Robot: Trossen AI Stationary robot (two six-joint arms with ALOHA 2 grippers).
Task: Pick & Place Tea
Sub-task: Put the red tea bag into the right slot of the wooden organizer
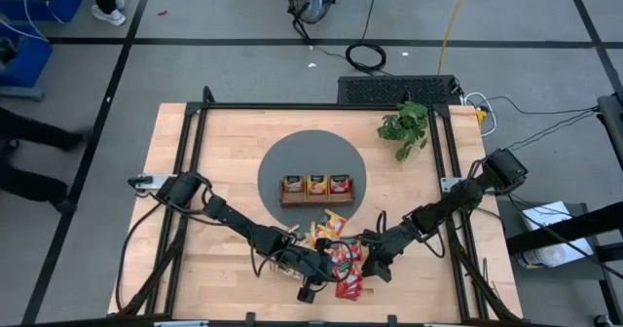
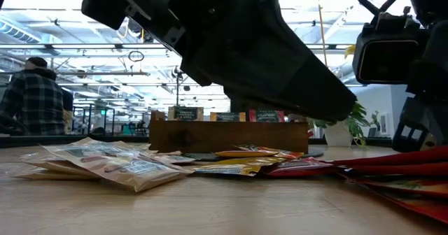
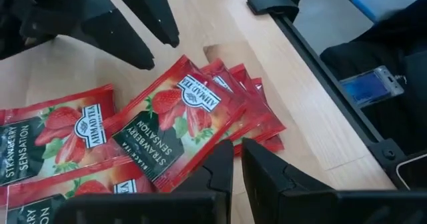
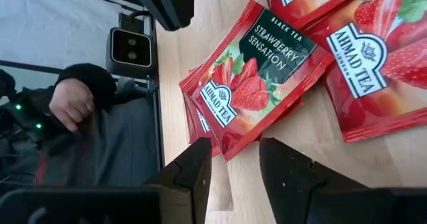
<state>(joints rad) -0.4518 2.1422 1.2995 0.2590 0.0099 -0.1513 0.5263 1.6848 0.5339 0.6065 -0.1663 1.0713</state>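
Note:
Red strawberry tea sachets [image 1: 343, 261] lie in a loose pile with orange-yellow ones [image 1: 329, 225] near the table's front edge; pale tan ones [image 2: 105, 161] show in the low view. One red sachet [image 3: 175, 121] lies on top of a small stack. My left gripper [image 3: 237, 163] is shut to a narrow slit at that sachet's near corner. My right gripper [image 4: 235, 164] faces it from the other end and stands open, its fingers on either side of the sachet's corner [image 4: 225, 147]. The wooden tray [image 1: 316, 199] holds three upright sachets. My left gripper's fingertips [image 3: 223, 159] stand right at the near corner of the top red sachet, coming slanting down from the table's left. I cannot tell whether they touch or pinch it.
The tray sits on a dark round mat [image 1: 282, 157] at mid-table. A small green plant [image 1: 406, 127] stands at the far right. A black frame rail [image 3: 320, 71] runs along the table's edge. A person's hand [image 4: 73, 104] shows beyond the table, another person [image 2: 31, 95] in the room.

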